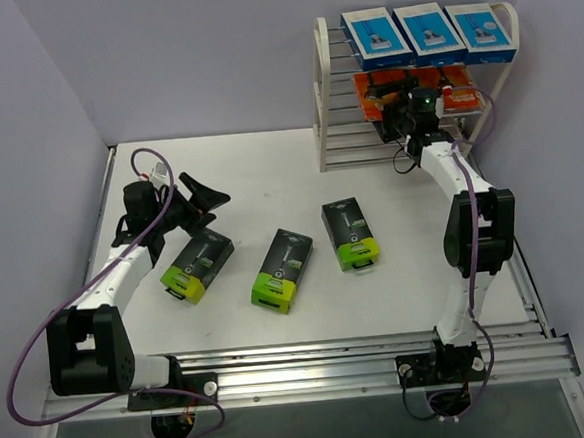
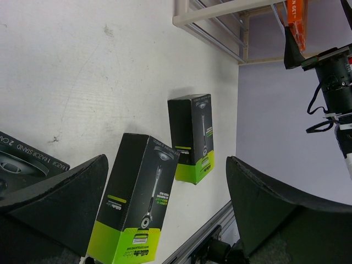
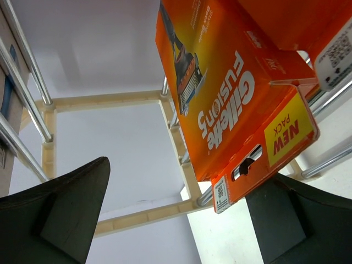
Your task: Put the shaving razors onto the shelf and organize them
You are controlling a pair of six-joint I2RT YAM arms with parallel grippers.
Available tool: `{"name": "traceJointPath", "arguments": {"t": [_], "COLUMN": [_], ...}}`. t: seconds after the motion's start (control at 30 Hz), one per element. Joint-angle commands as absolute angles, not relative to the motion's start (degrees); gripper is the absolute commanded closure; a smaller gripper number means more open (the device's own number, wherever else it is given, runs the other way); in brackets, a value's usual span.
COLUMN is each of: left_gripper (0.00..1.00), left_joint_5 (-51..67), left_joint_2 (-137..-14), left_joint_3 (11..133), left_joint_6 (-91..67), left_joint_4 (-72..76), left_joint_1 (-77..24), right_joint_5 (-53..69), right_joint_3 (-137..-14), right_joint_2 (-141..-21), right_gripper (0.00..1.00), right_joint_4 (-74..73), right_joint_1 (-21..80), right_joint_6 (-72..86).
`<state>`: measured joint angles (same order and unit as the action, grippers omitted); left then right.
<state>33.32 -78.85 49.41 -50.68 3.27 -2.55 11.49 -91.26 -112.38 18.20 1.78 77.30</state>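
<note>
Patience first: my right gripper (image 3: 176,179), spread wide, has an orange pack (image 3: 231,110) just up and right of it on the shelf (image 3: 110,100), so I'd back out straight. My left gripper (image 2: 165,165), also spread, hangs over a black pack (image 2: 135,203) just below it; I'd square to its long sides.

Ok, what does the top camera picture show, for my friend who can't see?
Three black razor packs with lime-green ends lie on the white table between two robot arms. At the back right, a cream-white rack holds three blue-and-white packs on top and orange packs below, where the right gripper reaches.
</note>
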Motion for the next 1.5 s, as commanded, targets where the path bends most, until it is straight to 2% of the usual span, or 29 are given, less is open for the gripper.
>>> {"name": "traceJointPath", "arguments": {"t": [0.0,1.07,1.47], "left_gripper": [0.04,0.03,0.04], "left_joint_5": [34.36,35.42,35.16], "left_joint_2": [-78.4,-78.93,-78.58], "left_joint_3": [49.57,49.13,49.13], "left_joint_6": [-50.89,-51.77,-51.51], "left_joint_4": [5.89,7.21,7.47], "left_joint_1": [-2.02,-1.76,-1.58], "right_joint_5": [13.18,15.21,15.47], "right_joint_3": [-94.83,-101.86,-97.39], "right_joint_2": [-112.76,-117.95,-114.88], "right_gripper": [0.0,0.0,0.0], "right_joint_4": [17.32,15.2,15.73], "right_joint_1": [1.14,0.53,0.62], "right_joint_6": [75.76,74.36,71.55]}}
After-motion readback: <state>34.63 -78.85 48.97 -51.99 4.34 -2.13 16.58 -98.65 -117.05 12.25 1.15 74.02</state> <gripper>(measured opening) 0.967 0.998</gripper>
